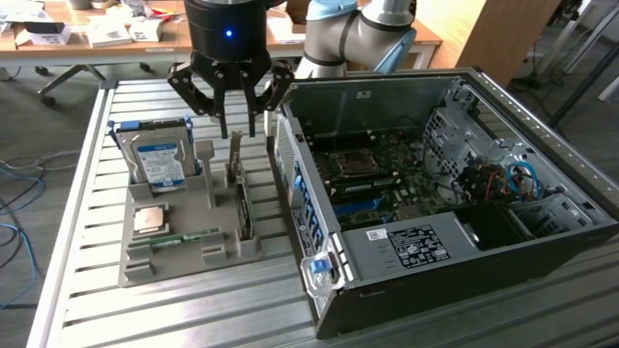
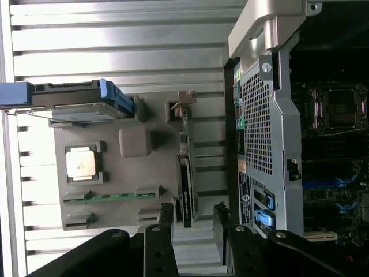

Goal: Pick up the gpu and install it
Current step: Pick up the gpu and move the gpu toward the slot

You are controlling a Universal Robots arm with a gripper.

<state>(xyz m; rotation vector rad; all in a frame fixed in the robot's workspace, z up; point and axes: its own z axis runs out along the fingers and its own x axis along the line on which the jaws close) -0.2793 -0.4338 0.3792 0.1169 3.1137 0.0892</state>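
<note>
One arm (image 1: pixel 341 35) is hovering its jaws just above the gpu (image 1: pixel 241 199), not touching it. The jaws are standing open and holding nothing. The gpu is standing on edge in the grey tray (image 1: pixel 145 272) on the worktop (image 1: pixel 193 312), between the hard drive (image 1: pixel 159 163) and the computer case (image 1: pixel 387 297). The pick-up step is running; a grip is calling for jaws straddling the thin top edge.

gpu (image 1: pixel 242 206), thin card, on edge in holder (image 1: pixel 145 272)
</note>
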